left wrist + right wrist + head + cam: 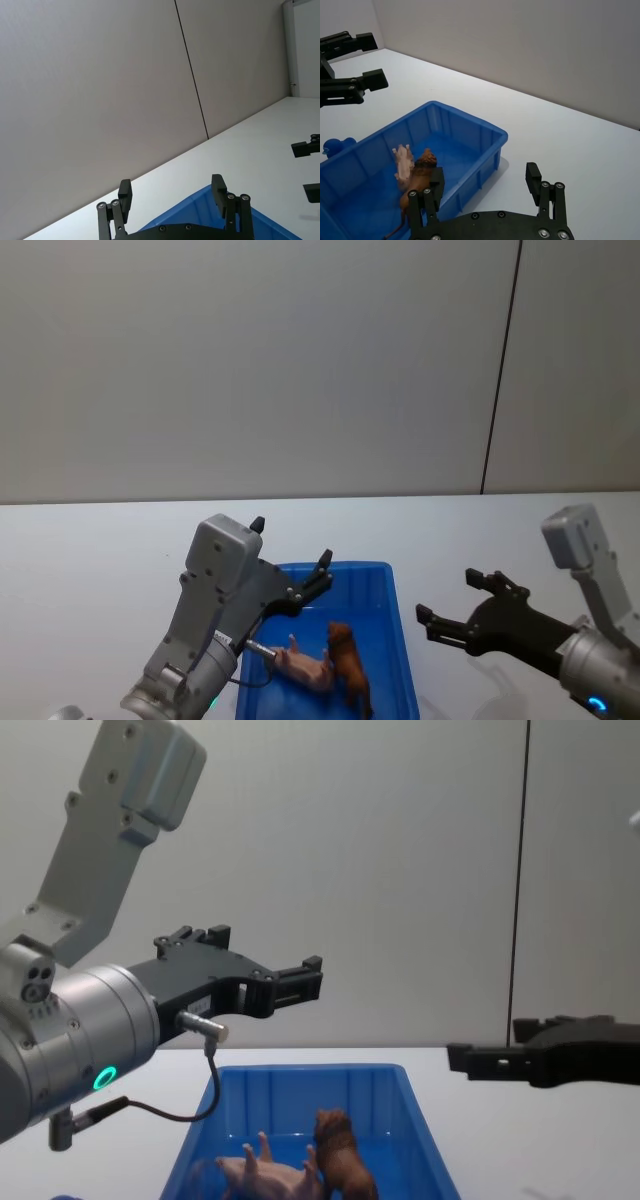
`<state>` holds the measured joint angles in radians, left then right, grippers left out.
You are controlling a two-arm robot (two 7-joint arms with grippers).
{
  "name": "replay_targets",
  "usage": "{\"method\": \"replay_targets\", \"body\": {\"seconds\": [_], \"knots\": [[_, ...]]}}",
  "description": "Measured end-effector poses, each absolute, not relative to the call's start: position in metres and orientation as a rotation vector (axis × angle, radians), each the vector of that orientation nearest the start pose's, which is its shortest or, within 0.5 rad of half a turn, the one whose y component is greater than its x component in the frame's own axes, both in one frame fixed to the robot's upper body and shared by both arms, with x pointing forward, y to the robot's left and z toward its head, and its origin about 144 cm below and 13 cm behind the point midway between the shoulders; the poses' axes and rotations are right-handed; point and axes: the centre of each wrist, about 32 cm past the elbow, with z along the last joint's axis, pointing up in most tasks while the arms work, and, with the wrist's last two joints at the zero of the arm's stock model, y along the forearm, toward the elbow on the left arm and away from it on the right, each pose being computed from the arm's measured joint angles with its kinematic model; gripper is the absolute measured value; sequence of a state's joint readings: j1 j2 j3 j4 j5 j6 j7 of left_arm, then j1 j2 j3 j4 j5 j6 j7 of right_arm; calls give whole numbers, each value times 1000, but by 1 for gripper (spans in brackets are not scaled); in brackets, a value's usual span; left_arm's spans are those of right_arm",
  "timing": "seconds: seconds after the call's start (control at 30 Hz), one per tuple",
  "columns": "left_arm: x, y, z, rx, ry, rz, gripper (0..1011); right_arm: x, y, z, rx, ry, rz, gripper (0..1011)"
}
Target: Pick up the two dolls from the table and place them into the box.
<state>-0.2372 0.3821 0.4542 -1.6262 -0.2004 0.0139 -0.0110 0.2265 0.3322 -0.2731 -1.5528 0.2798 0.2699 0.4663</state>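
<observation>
Hovering over the left side of the one blue box (400,640), the left gripper (291,541) has its two fingers spread wide, holding nothing. Two dolls sit in the box's near half: one pink pig (305,668) on its side, legs up and body diagonal, and just right of it one brown lion (347,660) standing along the box's length, head toward the far wall. Right of the box, above the white table (100,560), the right gripper (447,598) is also spread wide, holding nothing.

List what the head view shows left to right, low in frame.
Pig → lion → right gripper. Left gripper and box overlap the pig's span, so skipped.
</observation>
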Motion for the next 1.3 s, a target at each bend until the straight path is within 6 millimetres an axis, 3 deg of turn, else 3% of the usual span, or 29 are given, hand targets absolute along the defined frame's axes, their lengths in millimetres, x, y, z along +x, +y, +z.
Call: {"method": "replay_targets", "body": {"seconds": [0.57,1.3], "knots": [[484,203,1202,78,-268,1153,1001,501,-259,1198,-181,55,-891,1001],[428,232,1180,227,-95,1357,1001,498,-263,1198,-183,52,-897,1001]]}}
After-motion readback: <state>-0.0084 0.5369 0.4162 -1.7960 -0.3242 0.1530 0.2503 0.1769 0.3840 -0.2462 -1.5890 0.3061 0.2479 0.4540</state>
